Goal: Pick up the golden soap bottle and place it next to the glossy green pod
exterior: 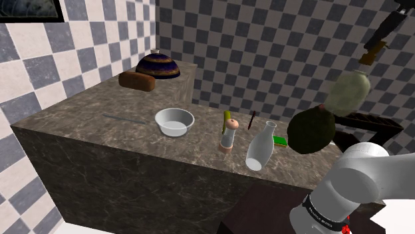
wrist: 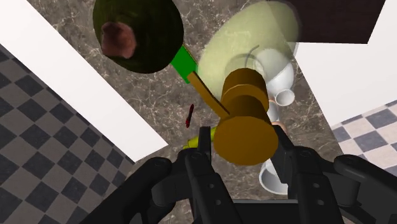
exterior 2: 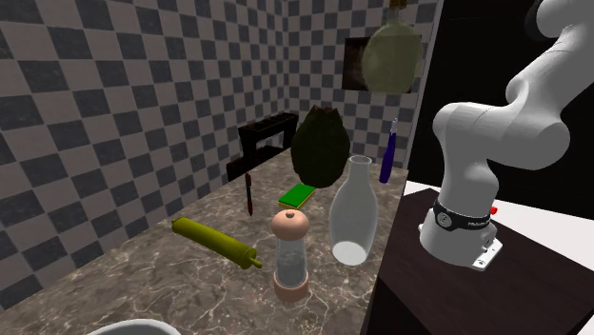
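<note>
Clearly gripping: claw (wrist: pixel 245 145) is clamped on the golden pump cap of the soap bottle (exterior: pixel 347 93) (pale, see-through body), which hangs below it, high above the counter (exterior: pixel 73 123). Dark green round thing (exterior: pixel 311 129) sits further below the claw.

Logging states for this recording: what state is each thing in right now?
Pale soap bottle with golden pump: held aloft above the dark marble counter.
All-black two-finger gripper: shut on the bottle's pump.
Glossy yellow-green pod: lying on its side.
White round bowl: upright, empty.
Clear glass bottle: standing, uncapped.
Tan-topped pepper mill: upright.
</note>
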`<act>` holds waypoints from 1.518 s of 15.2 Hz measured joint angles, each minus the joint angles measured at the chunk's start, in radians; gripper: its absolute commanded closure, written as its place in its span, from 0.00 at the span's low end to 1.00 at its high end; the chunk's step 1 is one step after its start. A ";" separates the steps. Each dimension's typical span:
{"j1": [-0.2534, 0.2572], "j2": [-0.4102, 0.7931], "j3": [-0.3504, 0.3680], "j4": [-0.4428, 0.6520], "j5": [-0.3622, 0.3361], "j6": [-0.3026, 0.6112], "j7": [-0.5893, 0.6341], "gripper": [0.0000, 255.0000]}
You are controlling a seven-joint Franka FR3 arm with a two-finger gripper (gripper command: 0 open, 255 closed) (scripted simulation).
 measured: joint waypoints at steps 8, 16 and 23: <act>-0.008 -0.071 -0.069 -0.051 -0.066 -0.001 -0.076 1.00; -0.028 -0.163 -0.078 -0.214 -0.086 0.070 -0.066 1.00; -0.046 -0.241 -0.093 -0.357 -0.107 0.136 -0.059 1.00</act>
